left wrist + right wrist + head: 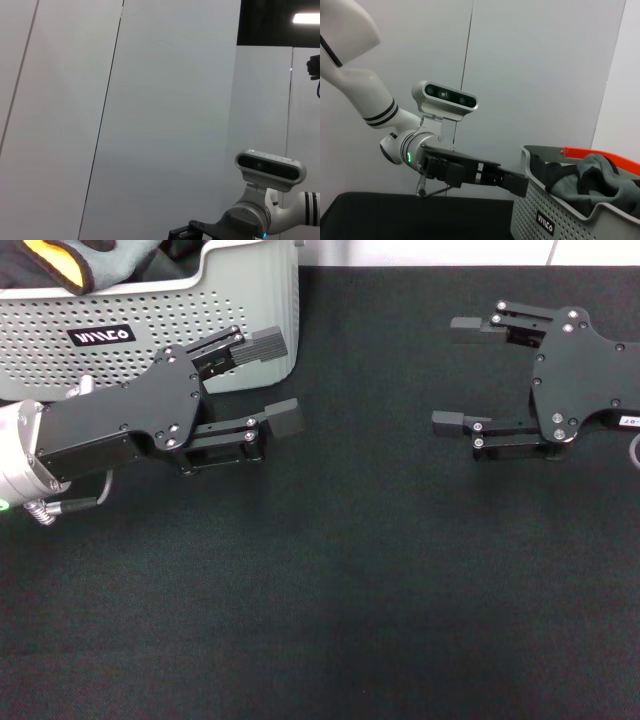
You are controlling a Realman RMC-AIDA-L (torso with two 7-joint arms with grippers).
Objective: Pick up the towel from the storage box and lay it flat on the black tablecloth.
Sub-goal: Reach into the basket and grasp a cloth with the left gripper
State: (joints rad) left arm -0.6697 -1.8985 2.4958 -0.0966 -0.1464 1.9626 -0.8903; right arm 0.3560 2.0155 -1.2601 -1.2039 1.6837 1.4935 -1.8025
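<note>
The towel (60, 265) is lying bunched in the storage box (150, 330), which is sitting at the far left corner of the black tablecloth (350, 620); only a yellow fold with a black hem and some grey cloth are showing above the rim in the head view, and darker clothes seem to be lying in with it, though the right wrist view is not showing clearly which grey heap is which. Being a thin, soft cloth, it is likely to be light and limp, sagging and folding from any single grip, so taking it by the hemmed edge or a corner looks wiser than pinching the middle of the heap, which could drag other clothes up too. The left gripper (275, 380) is hanging just beside the box's near right corner, its fingers spread wide and holding nothing, one finger lying against the perforated wall in that view. The right gripper (455, 375) is waiting over the far right part of the tablecloth, fingers equally wide apart and empty. The cloth-covered surface is lying flat and finely textured, giving broad room toward its near edge for spreading the towel. Plain pale wall panels are standing behind.
</note>
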